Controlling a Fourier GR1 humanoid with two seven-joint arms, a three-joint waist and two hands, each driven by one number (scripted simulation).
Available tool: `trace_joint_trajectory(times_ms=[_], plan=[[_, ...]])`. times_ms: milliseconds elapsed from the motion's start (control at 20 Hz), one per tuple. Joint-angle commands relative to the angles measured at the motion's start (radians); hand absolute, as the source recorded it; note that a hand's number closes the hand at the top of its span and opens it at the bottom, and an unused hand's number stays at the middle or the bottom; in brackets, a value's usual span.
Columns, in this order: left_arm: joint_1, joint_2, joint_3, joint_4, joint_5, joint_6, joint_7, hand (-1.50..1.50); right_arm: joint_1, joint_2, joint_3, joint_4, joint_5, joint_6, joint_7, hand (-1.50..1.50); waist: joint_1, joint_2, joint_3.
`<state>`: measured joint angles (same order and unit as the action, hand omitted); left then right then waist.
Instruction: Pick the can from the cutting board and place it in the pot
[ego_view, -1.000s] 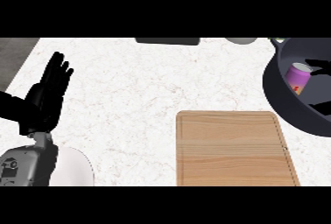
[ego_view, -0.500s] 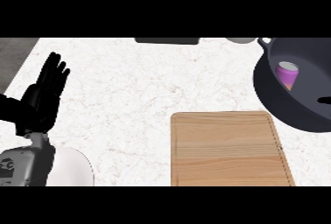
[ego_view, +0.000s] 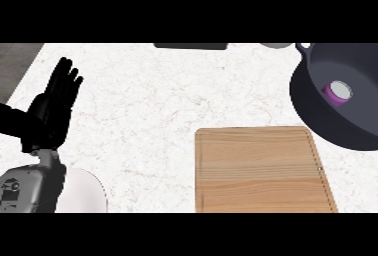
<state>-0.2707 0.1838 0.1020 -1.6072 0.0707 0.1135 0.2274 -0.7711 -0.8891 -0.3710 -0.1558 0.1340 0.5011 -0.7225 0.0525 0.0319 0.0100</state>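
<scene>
Can (ego_view: 338, 92) upright inside pot (ego_view: 314, 107), cutting board (ego_view: 262, 170) bare beside it, left robot hand (ego_view: 52, 107) resting open, fingers straight.

Single head view, steeply down on counter (ego_view: 170, 105) (close, facing forward).

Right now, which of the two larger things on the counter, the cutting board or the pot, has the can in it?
The dark pot at the right edge holds the purple can; the wooden cutting board is bare.

Bright, even light falls over the pale tabletop (ego_view: 170, 100), with no glare or hot spots. Shadows are faint; the pot (ego_view: 325, 125) at the right edge stays dark inside. Edges look somewhat soft and jagged.
</scene>
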Motion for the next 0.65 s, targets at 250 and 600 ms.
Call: trace_joint_trajectory(times_ms=[250, 600], plan=[[0.012, -0.007, 0.000, -0.017, -0.001, 0.003, -0.012, 0.00, 0.063, -0.073, -0.015, -0.014, -0.025, 0.187, -0.071, -1.50, 0.008, 0.004, 0.004], [-0.001, 0.000, 0.004, -0.018, 0.010, -0.004, 0.011, 0.00, 0.100, -0.086, -0.008, -0.046, -0.030, 0.206, -0.070, -1.50, 0.006, 0.003, 0.005]])
